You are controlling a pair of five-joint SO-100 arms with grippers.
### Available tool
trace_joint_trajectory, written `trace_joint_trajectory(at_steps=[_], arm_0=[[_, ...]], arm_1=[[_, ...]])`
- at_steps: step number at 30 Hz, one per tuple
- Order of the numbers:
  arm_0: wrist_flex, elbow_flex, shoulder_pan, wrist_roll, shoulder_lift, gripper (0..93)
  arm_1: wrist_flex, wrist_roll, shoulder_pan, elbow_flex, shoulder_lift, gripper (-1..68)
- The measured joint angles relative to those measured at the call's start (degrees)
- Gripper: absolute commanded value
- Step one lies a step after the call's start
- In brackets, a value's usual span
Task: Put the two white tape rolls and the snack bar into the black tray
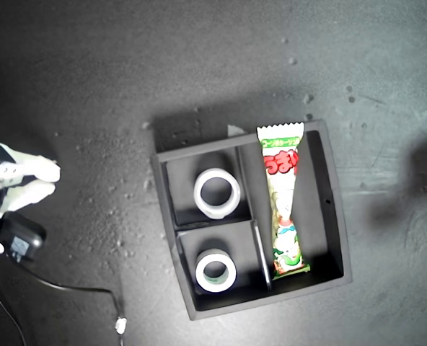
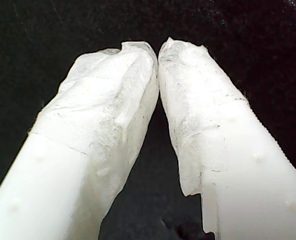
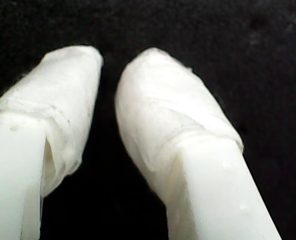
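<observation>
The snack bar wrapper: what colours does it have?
Green and white with red lettering on the snack bar; the exterior view shows it best.

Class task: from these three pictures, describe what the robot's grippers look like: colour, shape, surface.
My first gripper has two smooth white plastic fingers tapering to rounded tips wrapped in wrinkled white tape. My second gripper looks alike, its taped tips blunter. No markings show.

Square black tray [image 1: 327, 194] with raised walls, lying slightly rotated on dark surface [image 1: 91, 72]. One white tape roll [image 1: 216, 192] flat in upper small compartment; second, faintly green-tinged roll [image 1: 216, 270] flat in lower small compartment. Green-and-white snack bar [image 1: 283, 198] with red lettering lengthwise in long compartment toward exterior view's right, upper crimped end overlapping tray wall.
</observation>
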Motion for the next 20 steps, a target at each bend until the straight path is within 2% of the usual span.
trace_joint_trajectory(at_steps=[5,20], arm_0=[[0.79,0.00,0.00,-0.09,0.00,2.6],[0.79,0.00,0.00,-0.09,0.00,2.6]], arm_1=[[5.80,4.22,1.23,0.00,0.70,0.0],[6.42,4.83,1.23,0.00,0.70,0.1]])
